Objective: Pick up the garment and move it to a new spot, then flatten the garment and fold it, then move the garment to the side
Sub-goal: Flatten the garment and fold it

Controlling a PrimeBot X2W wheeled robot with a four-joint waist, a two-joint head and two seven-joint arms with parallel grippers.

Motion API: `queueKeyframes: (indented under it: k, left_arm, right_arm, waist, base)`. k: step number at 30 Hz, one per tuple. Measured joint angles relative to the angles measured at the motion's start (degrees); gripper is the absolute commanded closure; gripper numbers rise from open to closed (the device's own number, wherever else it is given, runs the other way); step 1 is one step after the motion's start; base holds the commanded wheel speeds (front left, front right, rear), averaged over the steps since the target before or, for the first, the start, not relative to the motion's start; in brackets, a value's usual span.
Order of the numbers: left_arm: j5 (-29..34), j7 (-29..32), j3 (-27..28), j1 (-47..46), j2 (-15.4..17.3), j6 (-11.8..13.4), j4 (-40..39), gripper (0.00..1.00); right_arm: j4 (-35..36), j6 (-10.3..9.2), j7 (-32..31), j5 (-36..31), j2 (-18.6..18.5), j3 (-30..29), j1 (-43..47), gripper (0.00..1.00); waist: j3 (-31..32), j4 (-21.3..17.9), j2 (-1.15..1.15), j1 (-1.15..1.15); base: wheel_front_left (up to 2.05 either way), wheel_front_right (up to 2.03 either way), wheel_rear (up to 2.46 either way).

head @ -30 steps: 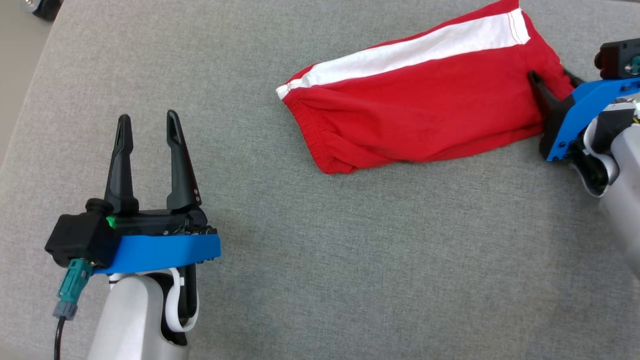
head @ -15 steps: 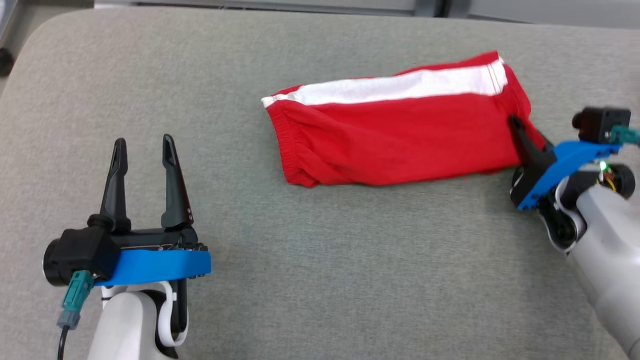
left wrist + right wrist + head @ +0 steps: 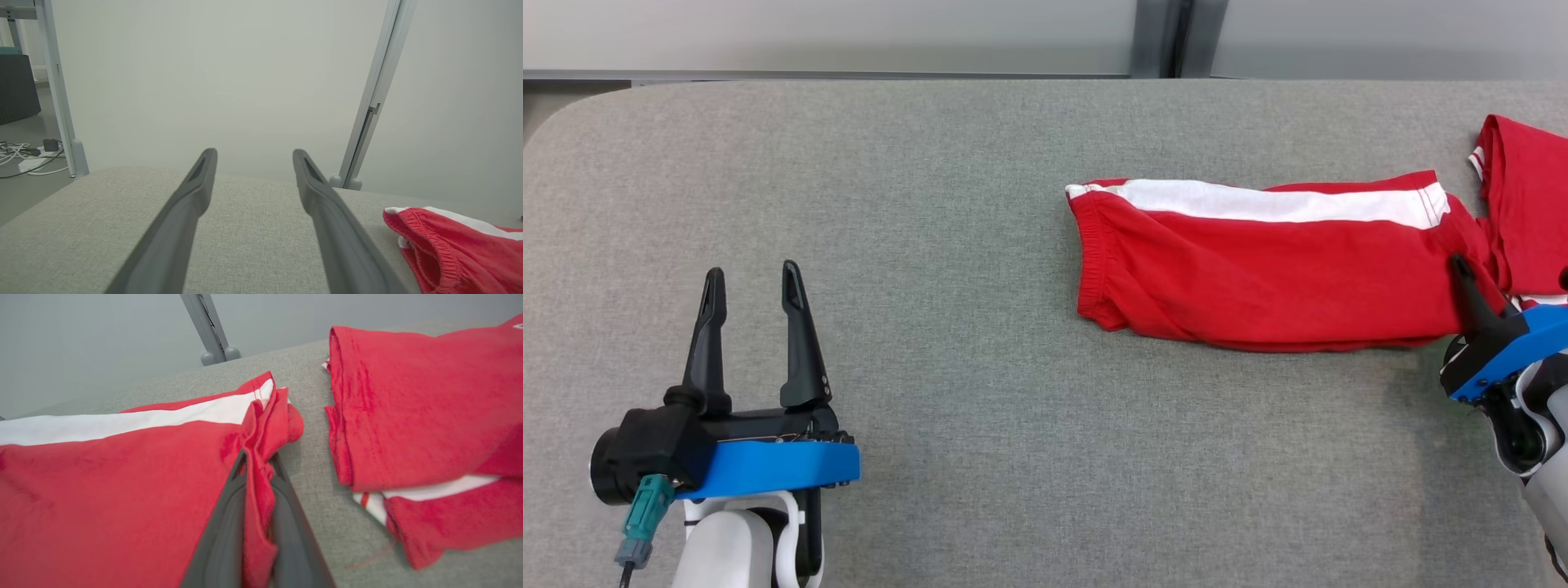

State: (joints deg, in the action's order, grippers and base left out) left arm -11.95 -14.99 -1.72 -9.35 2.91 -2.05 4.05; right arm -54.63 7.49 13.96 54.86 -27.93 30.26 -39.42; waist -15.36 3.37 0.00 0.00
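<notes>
Head view: the folded red cloth shorts with a white side stripe (image 3: 1258, 278) lie at two o'clock on the grey fabric-covered table (image 3: 931, 204). The right gripper (image 3: 1462, 268) bites their three o'clock end, while the left gripper (image 3: 752, 271) hovers at eight o'clock, spread wide and empty. Left wrist view: fingers parted, the shorts' waistband at four o'clock. Right wrist view: jaws pinched tight on the bunched hem, with a second folded red garment (image 3: 408, 404) just apart at two o'clock.

A robotics lab or test bay, by its look. The grey fabric-covered desk (image 3: 931, 204) stands before plain pale partition panels (image 3: 204, 81) held by grey metal posts (image 3: 369, 110); at the far left, loose cables (image 3: 12, 148) and a white power strip (image 3: 30, 164) lie on bare grey floor (image 3: 28, 198).
</notes>
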Motion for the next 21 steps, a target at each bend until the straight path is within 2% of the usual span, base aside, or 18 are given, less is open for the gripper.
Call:
queueKeyframes:
  k: [10, 21]
  left_arm:
    - [-0.15, 0.0, -0.35, 0.48, 0.0, 0.0, 0.12, 0.0]
    - [-0.77, 0.0, -1.29, 0.48, 0.0, 0.26, -0.21, 0.0]
  right_arm:
    - [2.29, 0.0, 0.74, -1.03, 1.89, -1.03, -1.15, 1.0]
    - [7.13, 0.0, 0.42, -6.44, 9.35, 1.4, -6.74, 1.0]
  waist:
    - [1.1, 1.23, 0.0, 0.0]
    - [1.66, 4.21, 0.0, 0.0]
  base:
    - [0.0, 0.0, 0.0]
    - [0.0, 0.0, 0.0]
